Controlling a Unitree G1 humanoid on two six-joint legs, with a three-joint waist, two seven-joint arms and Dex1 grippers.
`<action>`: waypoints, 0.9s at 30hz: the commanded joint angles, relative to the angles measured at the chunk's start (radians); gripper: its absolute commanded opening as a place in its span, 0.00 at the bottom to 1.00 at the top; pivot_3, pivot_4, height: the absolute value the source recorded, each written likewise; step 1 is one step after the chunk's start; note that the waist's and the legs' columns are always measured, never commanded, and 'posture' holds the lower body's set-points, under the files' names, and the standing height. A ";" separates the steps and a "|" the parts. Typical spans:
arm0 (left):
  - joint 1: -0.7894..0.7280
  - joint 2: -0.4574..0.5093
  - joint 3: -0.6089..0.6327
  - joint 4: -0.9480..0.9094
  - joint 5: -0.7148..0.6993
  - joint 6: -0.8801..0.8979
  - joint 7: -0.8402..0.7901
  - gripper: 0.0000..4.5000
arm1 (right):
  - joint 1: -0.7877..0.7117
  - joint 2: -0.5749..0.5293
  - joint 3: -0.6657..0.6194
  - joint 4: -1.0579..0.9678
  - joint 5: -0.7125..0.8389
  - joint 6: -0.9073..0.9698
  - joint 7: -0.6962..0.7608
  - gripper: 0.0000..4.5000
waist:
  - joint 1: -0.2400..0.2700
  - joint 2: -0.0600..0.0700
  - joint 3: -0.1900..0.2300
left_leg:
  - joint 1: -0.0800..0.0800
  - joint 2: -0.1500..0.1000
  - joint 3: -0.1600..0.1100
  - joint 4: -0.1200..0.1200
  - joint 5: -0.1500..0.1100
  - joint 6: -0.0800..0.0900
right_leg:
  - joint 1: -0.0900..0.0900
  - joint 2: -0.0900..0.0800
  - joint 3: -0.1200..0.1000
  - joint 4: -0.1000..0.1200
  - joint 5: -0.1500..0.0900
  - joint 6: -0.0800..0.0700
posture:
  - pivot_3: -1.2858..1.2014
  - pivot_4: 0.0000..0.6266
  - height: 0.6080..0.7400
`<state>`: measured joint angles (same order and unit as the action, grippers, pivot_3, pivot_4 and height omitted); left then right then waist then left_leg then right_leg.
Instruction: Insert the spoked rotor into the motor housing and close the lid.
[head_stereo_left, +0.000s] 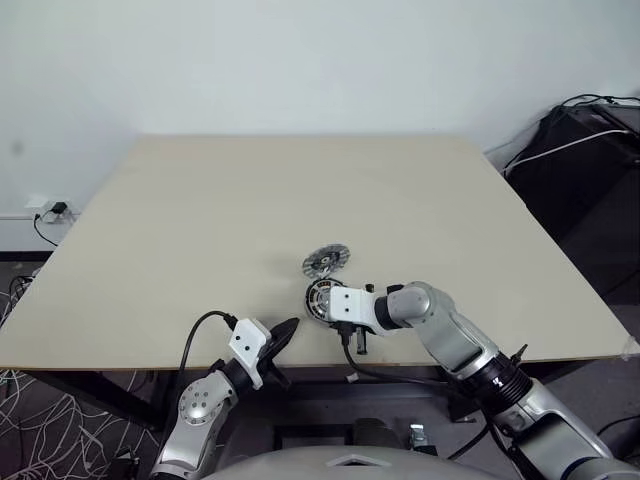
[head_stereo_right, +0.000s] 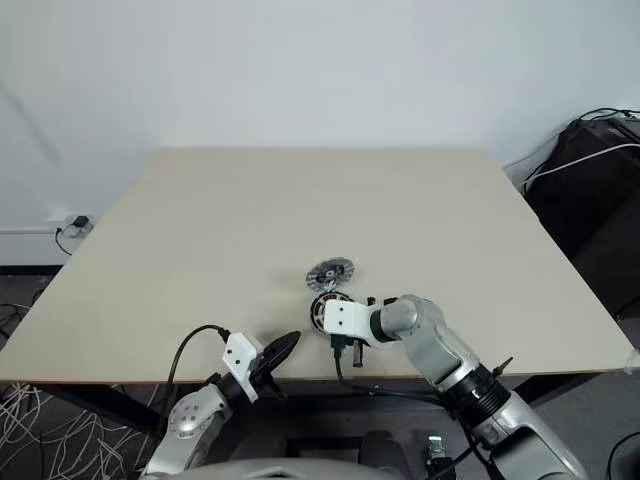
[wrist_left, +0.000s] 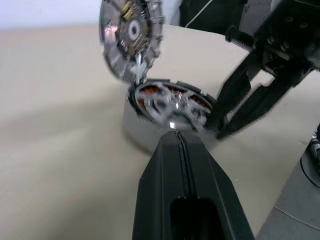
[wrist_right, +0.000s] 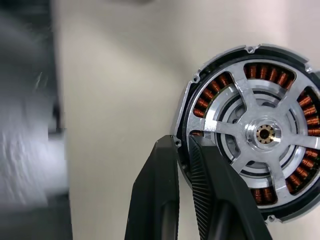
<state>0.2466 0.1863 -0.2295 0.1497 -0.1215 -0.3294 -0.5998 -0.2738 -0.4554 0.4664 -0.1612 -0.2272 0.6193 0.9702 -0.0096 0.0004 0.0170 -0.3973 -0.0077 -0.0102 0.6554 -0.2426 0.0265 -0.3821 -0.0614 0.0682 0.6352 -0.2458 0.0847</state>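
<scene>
Near the front edge of the table (head_stereo_left: 200, 220) sat the motor housing (wrist_right: 200, 95), a dark round shell with copper-brown windings showing inside. Within the housing lay the spoked rotor (wrist_right: 260, 132), its silver spokes spreading from a brass-coloured centre over the windings. Just behind the housing, on the far side from the robot, the lid (head_stereo_left: 326, 261) stood apart from it, not covering it; in the left wrist view the lid was tilted up beside the housing's rim. The right hand (wrist_right: 184, 145) reached down to the housing from the robot's side, its two black fingers nearly together and pinching the housing's rim between their tips. The left hand (head_stereo_left: 288, 329) hovered near the housing on its left, over the table's front edge, fingers pressed together and holding nothing, pointing toward the housing.
</scene>
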 joint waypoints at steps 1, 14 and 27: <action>-0.017 -0.005 -0.007 -0.002 0.002 0.001 0.000 0.00 | 0.020 0.046 -0.126 -0.178 0.064 0.249 -0.065 0.02 | 0.002 0.000 0.000 | -0.001 0.000 0.000 0.000 0.000 0.000 | -0.001 0.000 0.000 0.000 0.000 0.000 | 0.52 0.00 1.00; -0.023 -0.007 -0.013 0.015 0.002 0.016 -0.007 0.00 | 0.044 0.146 -0.195 -0.323 0.255 0.703 -0.251 0.02 | -0.006 0.001 0.001 | -0.002 0.000 0.000 0.000 -0.003 -0.004 | -0.002 0.000 0.000 0.000 0.000 0.000 | 0.52 0.00 1.00; -0.012 -0.008 -0.015 0.006 0.003 0.027 -0.001 0.00 | -0.009 0.277 -0.168 -0.190 0.333 0.645 -0.437 0.30 | -0.018 0.002 0.001 | -0.002 0.001 0.000 0.000 -0.002 -0.003 | -0.002 0.000 0.000 0.000 0.000 0.000 | 0.52 0.00 1.00</action>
<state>0.2410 0.1818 -0.2393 0.1704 -0.1204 -0.2984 -0.6025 -0.2585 -0.1914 0.3035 -0.3337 0.0865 1.2853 0.5493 -0.0275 0.0019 0.0181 -0.3995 -0.0070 -0.0106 0.6552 -0.2444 0.0236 -0.3843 -0.0618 0.0677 0.6354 -0.2465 0.0856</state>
